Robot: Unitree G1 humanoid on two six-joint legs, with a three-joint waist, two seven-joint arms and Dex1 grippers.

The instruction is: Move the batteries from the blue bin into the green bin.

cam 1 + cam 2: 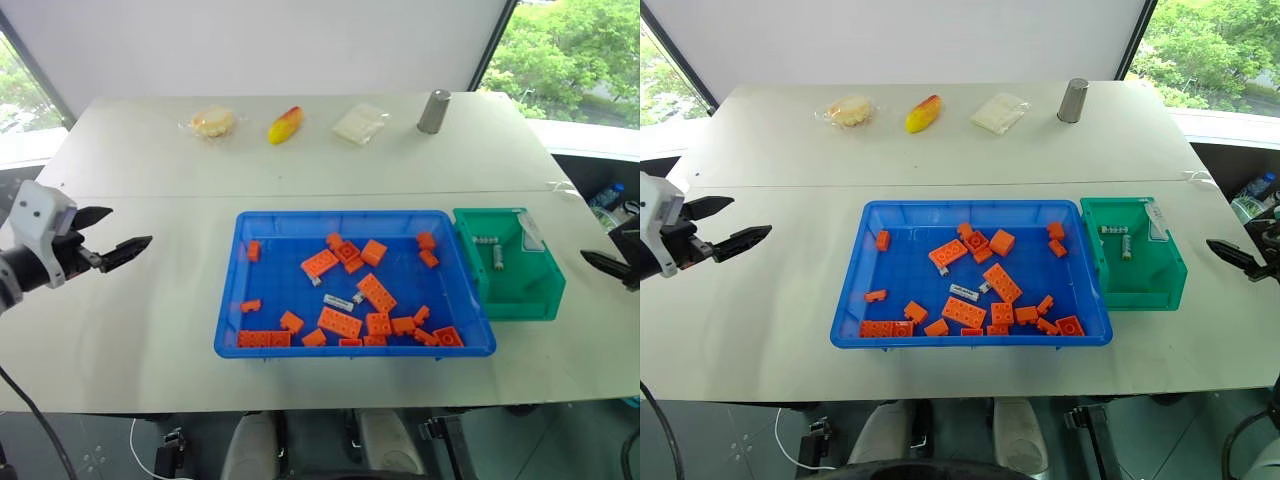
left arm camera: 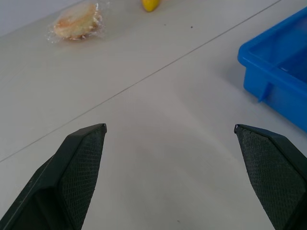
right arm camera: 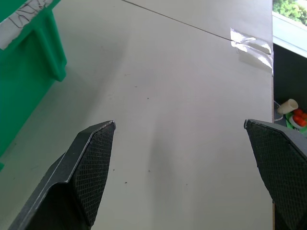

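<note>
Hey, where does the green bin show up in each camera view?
Left eye: green bin, right of the blue bin.
Right eye: green bin, same spot.
Left wrist: no green bin, just a blue bin corner.
Right wrist: green wall at the edge.
Shared landmark: white table.

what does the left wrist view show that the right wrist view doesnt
Left wrist view: the wrapped bun, the tip of a yellow fruit and a corner of the blue bin, ahead of the open left gripper.
Right wrist view: the green bin's side, clear tape on the table and small items past the table edge, ahead of the open right gripper.
Both: bare white table between the black fingers.
</note>
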